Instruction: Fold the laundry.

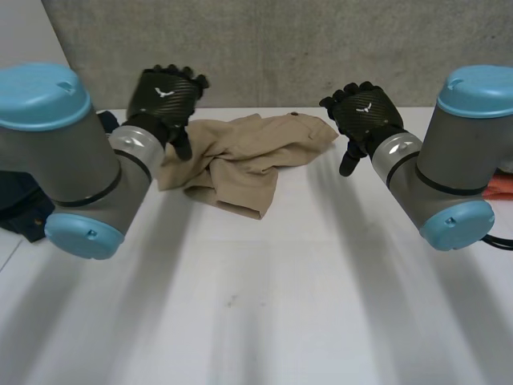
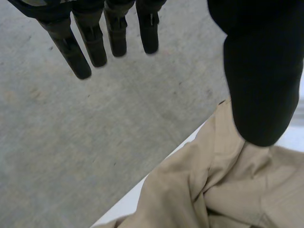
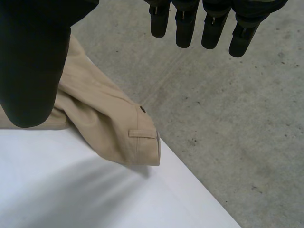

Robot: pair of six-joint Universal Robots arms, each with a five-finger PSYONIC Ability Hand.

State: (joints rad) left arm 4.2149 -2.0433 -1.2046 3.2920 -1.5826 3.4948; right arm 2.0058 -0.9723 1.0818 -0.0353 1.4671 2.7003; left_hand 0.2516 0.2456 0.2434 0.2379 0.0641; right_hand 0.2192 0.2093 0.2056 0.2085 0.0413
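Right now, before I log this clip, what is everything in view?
garment: one, beige, crumpled at the table's far edge between the hands.
dark cloth: one, navy, behind the left arm.
orange item: one, behind the right arm; too little visible to name.
table: one, white.
wall: grey concrete, behind the table.
left arm, right arm: grey, light-blue caps.
left hand: black, open, at the garment's left end.
right hand: black, open, at its right end.
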